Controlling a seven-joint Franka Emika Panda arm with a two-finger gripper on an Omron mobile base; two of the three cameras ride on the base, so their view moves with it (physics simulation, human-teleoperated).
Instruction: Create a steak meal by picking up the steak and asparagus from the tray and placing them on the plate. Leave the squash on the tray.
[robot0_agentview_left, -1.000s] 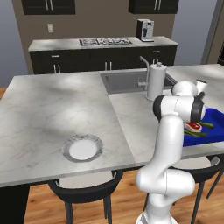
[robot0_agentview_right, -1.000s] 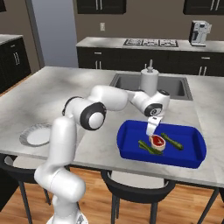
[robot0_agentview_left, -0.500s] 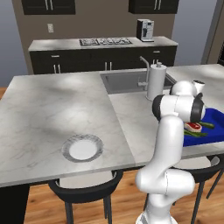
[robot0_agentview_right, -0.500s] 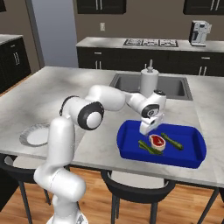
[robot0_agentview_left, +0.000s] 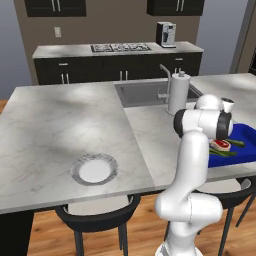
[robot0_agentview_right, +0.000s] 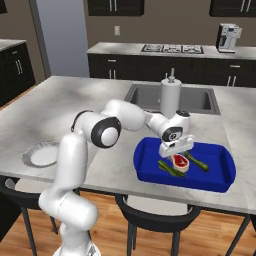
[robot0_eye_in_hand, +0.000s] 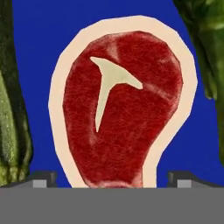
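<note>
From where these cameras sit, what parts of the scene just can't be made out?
- Left base view: the arm's own elbow covers much of the blue tray, so the steak and the greens beside it are only partly seen.
- Right base view: the gripper hangs right over the steak; whether the fingertips touch it cannot be told.
- Hand view: both green vegetables are cut off by the side edges, so which is the asparagus cannot be told.
</note>
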